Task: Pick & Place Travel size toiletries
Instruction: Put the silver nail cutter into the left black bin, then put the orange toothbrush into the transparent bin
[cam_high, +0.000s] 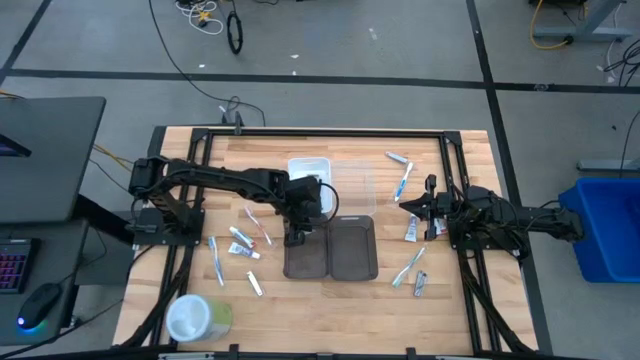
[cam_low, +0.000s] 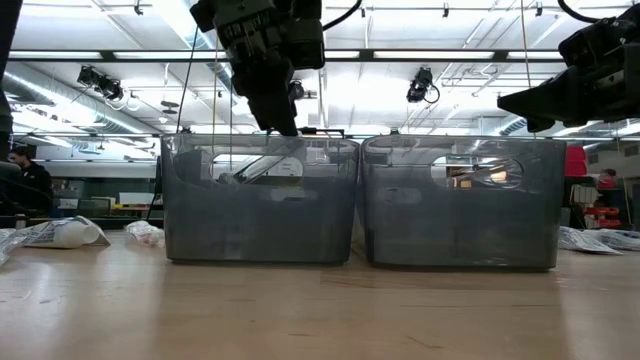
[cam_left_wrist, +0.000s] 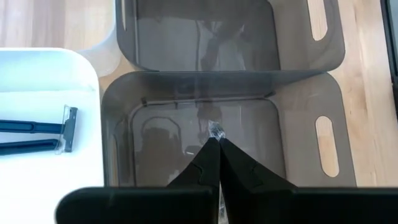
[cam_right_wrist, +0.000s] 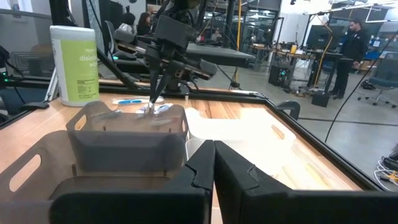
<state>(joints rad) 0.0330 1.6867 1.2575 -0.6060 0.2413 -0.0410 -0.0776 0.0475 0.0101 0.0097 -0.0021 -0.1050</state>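
The left claw (cam_high: 294, 238) is held over the left grey tray (cam_high: 305, 250), near the middle of the desk (cam_high: 330, 310), with its fingers (cam_left_wrist: 208, 163) pressed together. A small clear-wrapped item (cam_left_wrist: 216, 130) is seen at the fingertips in the left wrist view; what it is cannot be told. The tray's interior is otherwise bare in that view. A second grey tray (cam_high: 353, 248) stands touching the first on its right. A white tray (cam_high: 310, 170) sits behind them, and two black-handled razors (cam_left_wrist: 37, 134) are seen lying in it.

The right claw (cam_high: 404, 204) is held above the right part of the desk, fingers closed together and gripping nothing.

The travel size toiletries are scattered on the desk. White tubes and toothbrushes (cam_high: 240, 243) lie left of the grey trays. Further pieces (cam_high: 403, 180) lie toward the far right corner, and others (cam_high: 412, 270) lie toward the near right. A round white-and-green container (cam_high: 195, 318) stands at the near left corner.
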